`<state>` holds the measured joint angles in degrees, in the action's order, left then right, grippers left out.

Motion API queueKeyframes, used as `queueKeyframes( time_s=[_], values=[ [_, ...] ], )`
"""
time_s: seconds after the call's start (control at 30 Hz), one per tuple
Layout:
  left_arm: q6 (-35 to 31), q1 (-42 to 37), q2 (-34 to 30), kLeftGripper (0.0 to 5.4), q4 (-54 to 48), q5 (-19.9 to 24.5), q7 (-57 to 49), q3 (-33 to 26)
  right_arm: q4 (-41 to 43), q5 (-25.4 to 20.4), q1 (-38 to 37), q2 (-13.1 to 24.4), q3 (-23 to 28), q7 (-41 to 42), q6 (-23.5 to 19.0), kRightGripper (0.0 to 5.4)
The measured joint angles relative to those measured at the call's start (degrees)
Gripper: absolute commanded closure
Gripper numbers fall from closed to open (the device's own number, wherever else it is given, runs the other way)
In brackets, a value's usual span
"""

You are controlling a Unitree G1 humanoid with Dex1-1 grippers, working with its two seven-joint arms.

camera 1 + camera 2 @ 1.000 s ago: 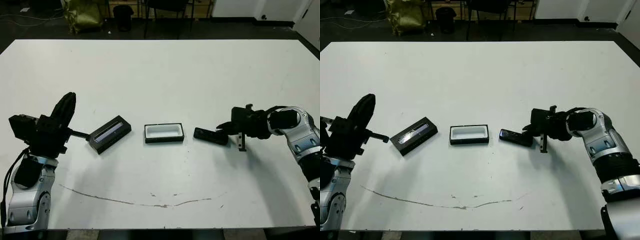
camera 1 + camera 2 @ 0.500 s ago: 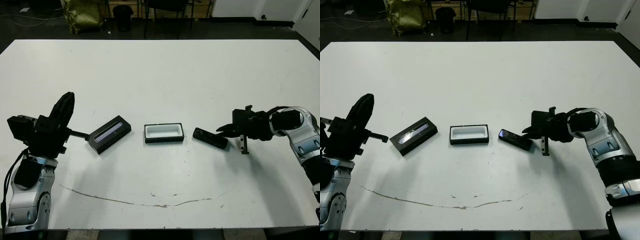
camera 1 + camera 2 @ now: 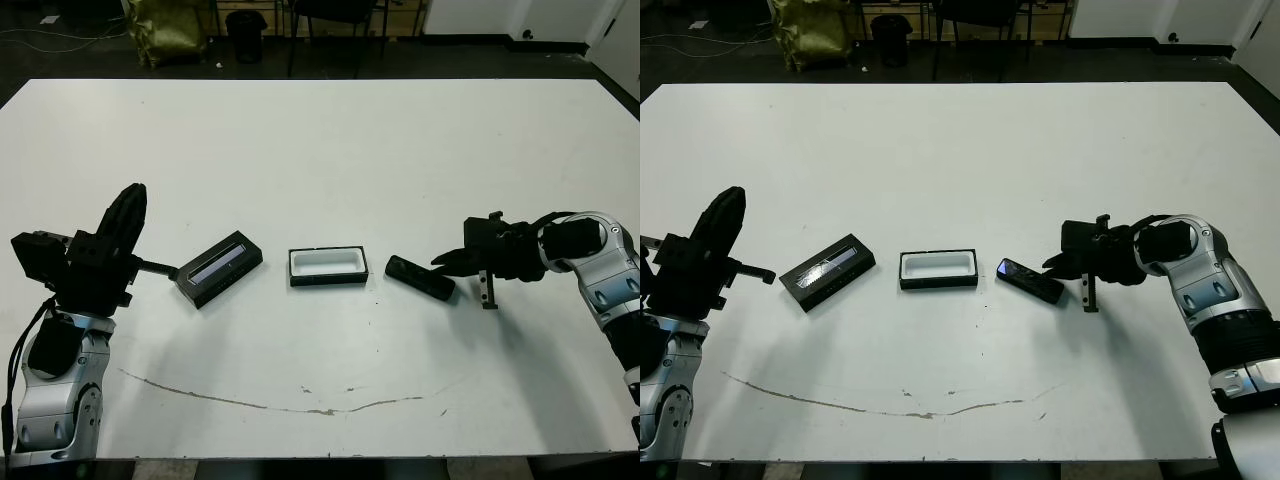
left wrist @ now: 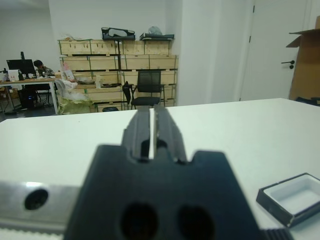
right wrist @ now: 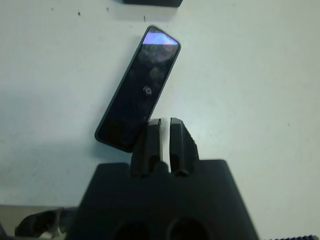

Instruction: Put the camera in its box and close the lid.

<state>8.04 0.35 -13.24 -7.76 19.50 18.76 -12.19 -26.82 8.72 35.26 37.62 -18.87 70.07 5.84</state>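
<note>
A wide white table (image 3: pixel 330 140) fills the view, dark floor and chairs beyond its far edge, a faint scuff line near the front. Three things sit in a row across the middle: the lid (image 3: pixel 220 268) with its pale strip on the left, the box (image 3: pixel 327 266) open and white-lined in the centre, and the camera (image 3: pixel 420 277) lying flat and skewed just right of the box, not touching it.

The right gripper (image 3: pixel 447 260) is low at the camera's outer end, and the wrist view shows its two fingers (image 5: pixel 176 137) nearly together with only a slit between them, the tips at the camera's edge. Whether they actually touch it is hard to say from here. The left gripper (image 3: pixel 130 210) is raised off the table, well left of the lid, fingers pressed close together, holding nothing.

The risk as I read it: with the jaws this narrow, the gripper cannot straddle the camera, so pressing forward would only shove the bar along the table, perhaps into the box wall, knocking the box askew. It would need to open first.

Against the picture a second ago, the camera has turned: its near end has swung a little, and the gripper has moved slightly toward the front. The lid and box have not shifted.
</note>
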Motion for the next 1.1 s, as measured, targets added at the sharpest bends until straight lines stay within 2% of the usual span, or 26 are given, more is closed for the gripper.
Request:
queueKeyframes(
  time_s=[0.63, 1.1],
  values=[
    [0.85, 0.0, 0.0, 5.4, 0.26, -0.15, 0.14, 0.01, 2.42, 0.04, -0.08, 0.75, -0.72, 3.3, -6.11, 5.39],
    [-0.29, 0.02, 0.0, 5.4, 0.1, 0.38, 0.2, 0.0, 3.96, 0.13, -0.08, 0.79, -1.03, 3.77, -8.12, 5.39]
  ],
)
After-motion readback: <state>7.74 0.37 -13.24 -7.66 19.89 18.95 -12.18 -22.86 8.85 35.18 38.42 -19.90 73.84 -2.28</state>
